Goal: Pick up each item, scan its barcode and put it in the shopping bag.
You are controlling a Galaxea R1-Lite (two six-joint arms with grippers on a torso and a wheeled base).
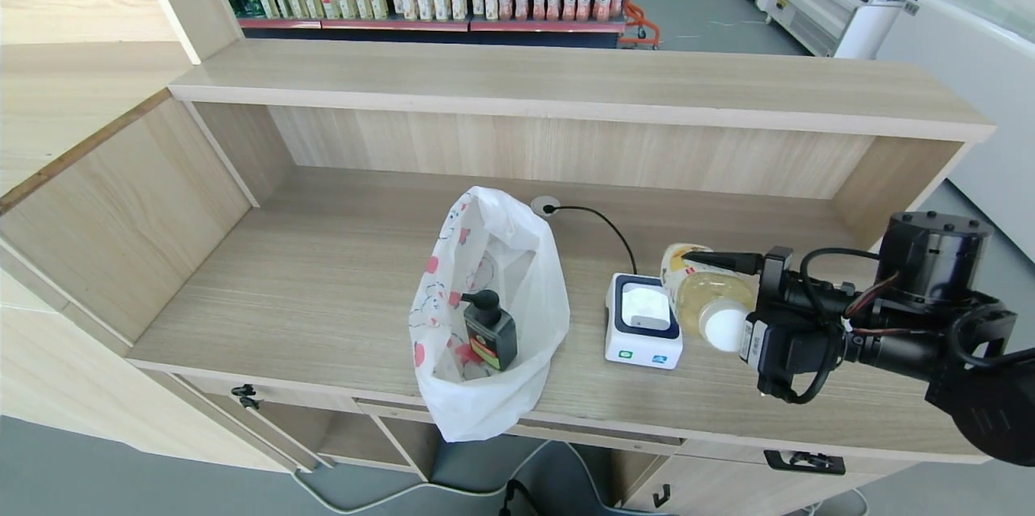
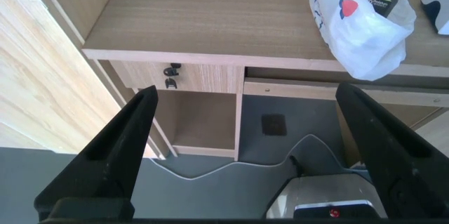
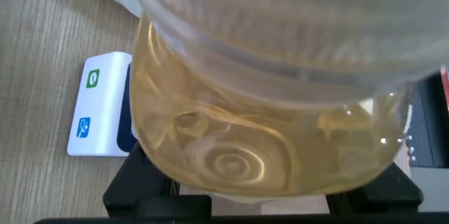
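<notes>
My right gripper (image 1: 732, 289) is shut on a clear bottle (image 1: 705, 296) of pale yellow drink with a white cap, held tilted just right of the white and blue barcode scanner (image 1: 643, 320) on the counter. In the right wrist view the bottle (image 3: 280, 112) sits close to the lens with the scanner (image 3: 102, 115) beneath it. The white shopping bag (image 1: 485, 314) with red prints stands open near the counter's front edge, and a dark pump bottle (image 1: 489, 330) is inside it. My left gripper (image 2: 252, 154) is open, held above counter height out past the front edge, facing the drawers.
The scanner's black cable (image 1: 602, 229) runs back to a grommet hole (image 1: 545, 205) in the wooden counter (image 1: 323, 281). A raised shelf (image 1: 566, 87) and side walls close in the counter. Store racks of drinks stand behind.
</notes>
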